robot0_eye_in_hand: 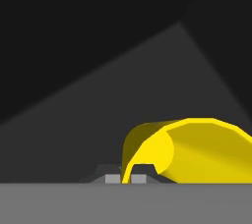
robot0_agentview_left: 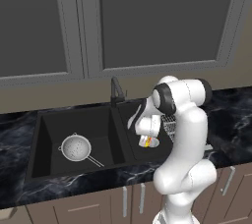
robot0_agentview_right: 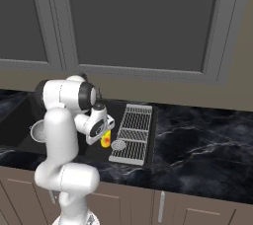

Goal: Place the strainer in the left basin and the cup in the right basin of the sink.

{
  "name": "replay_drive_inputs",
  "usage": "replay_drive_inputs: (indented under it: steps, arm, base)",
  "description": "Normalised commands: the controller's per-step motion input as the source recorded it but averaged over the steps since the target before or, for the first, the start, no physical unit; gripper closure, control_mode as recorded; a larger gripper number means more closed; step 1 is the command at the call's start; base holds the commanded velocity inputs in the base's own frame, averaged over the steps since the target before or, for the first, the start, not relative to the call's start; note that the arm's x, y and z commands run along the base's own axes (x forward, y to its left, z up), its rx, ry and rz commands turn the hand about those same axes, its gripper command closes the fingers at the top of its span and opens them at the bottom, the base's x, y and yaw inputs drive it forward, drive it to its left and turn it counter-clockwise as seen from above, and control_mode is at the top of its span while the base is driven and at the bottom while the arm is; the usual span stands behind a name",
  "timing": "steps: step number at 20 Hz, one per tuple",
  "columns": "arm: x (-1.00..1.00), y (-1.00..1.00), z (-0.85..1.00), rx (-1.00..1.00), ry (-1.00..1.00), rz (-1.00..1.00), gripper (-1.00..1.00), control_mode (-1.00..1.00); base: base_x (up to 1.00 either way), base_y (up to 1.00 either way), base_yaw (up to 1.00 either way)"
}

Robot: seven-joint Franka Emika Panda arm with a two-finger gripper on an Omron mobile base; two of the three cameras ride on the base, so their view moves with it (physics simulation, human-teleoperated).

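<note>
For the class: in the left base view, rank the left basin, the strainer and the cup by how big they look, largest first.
1. Left basin, by far the largest.
2. Strainer, lying inside it.
3. Cup, a small yellow patch partly hidden by the gripper, so its full size is unsure.

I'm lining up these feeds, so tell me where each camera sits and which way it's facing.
Left base view: behind the arm's left, looking down at the sink; strainer in the left basin; arm at lower right.
Right base view: behind its right, over the drying rack; arm at lower left.
Hand view: along the claw, shut on the cup, facing the right basin.
Both base views share the cup.
</note>
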Motion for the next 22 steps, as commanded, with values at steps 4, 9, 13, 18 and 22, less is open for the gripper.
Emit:
replay_drive_inputs:
  steps: [4,9,13,18,22]
  arm:
    - [0.19,0.00,-0.23,0.00,0.00,0.00,1.00,-1.00]
    - [0.14,0.00,-0.18,0.00,0.00,0.00,1.00,-1.00]
    - [0.04,0.00,-0.12,0.00,0.00,0.00,1.00,-1.00]
    - [0.03,0.00,-0.15,0.00,0.00,0.01,1.00,-1.00]
    - [0.01,0.00,-0.19,0.00,0.00,0.01,1.00,-1.00]
  base:
    - [0.00,0.00,0.00]
    - [0.00,0.00,0.00]
    - [0.00,0.00,0.00]
    - [0.00,0.00,0.00]
    - [0.00,0.00,0.00]
